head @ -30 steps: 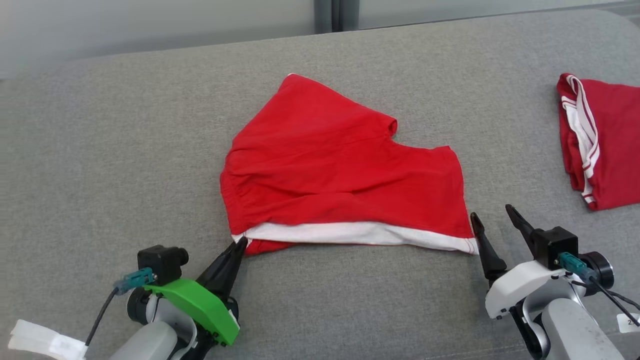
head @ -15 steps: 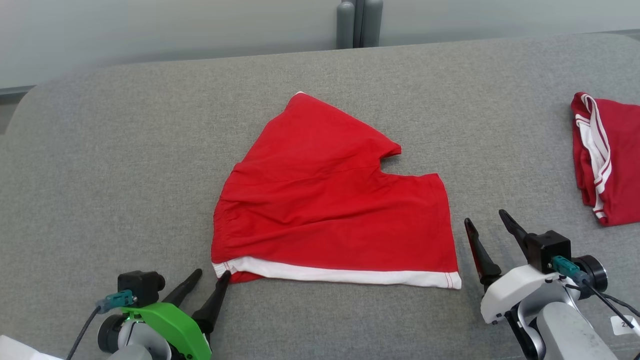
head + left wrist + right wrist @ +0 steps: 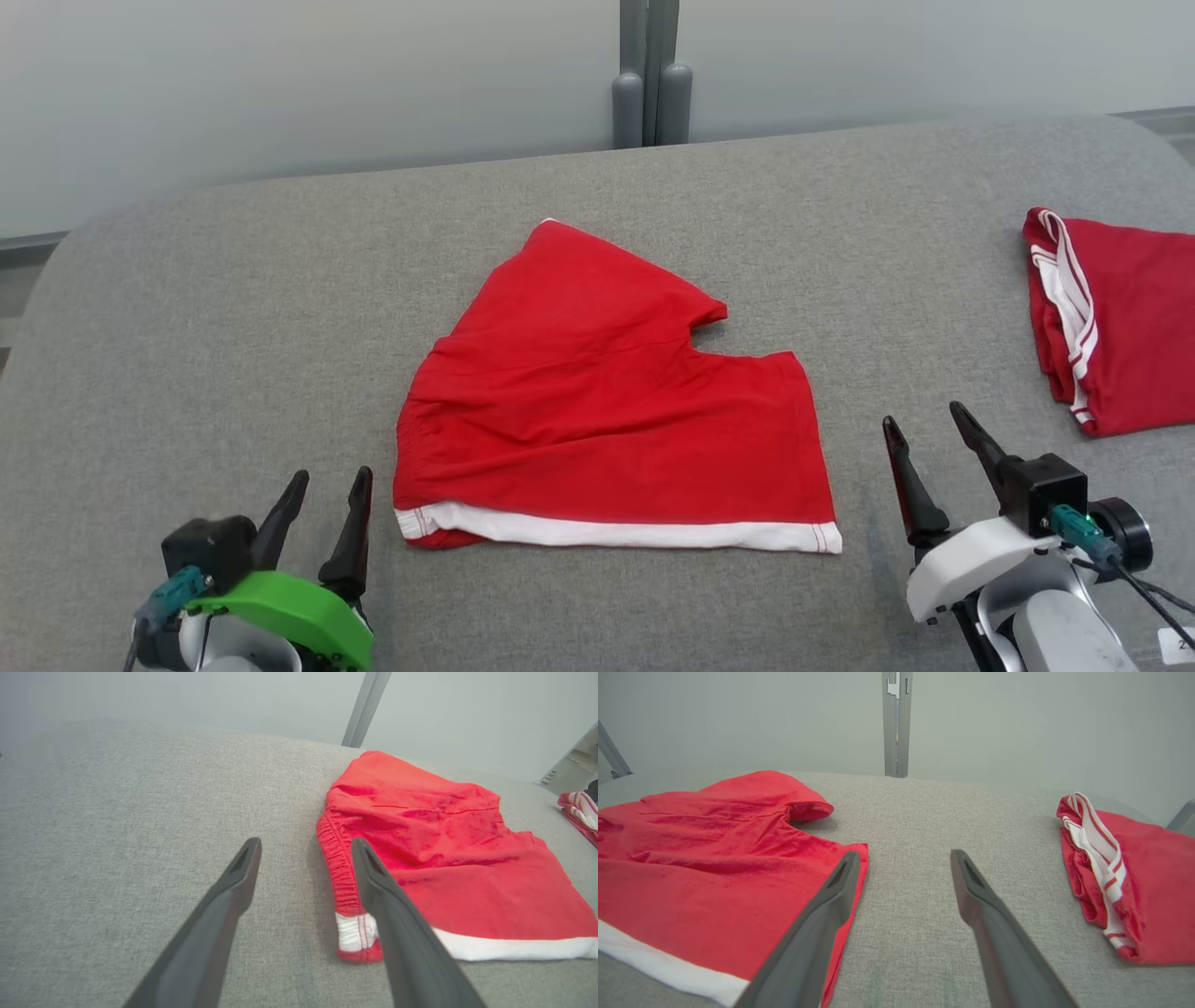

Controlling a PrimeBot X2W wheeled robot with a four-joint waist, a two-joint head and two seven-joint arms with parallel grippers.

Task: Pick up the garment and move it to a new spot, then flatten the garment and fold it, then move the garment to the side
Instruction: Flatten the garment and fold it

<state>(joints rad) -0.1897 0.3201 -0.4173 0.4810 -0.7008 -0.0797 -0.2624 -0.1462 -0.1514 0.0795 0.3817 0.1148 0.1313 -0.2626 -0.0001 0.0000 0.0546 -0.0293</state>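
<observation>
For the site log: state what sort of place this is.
Likely an indoor test room for laundry folding: a grey upholstered surface holds red shorts and a second red garment, with pale wall panels and a metal post behind.

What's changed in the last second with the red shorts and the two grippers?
The left gripper opened, let go of the near-left corner of the red shorts and pulled back clear of it; the corner settled on the cushion. The right gripper stayed open by the near-right corner, and the other red garment stayed put.
</observation>
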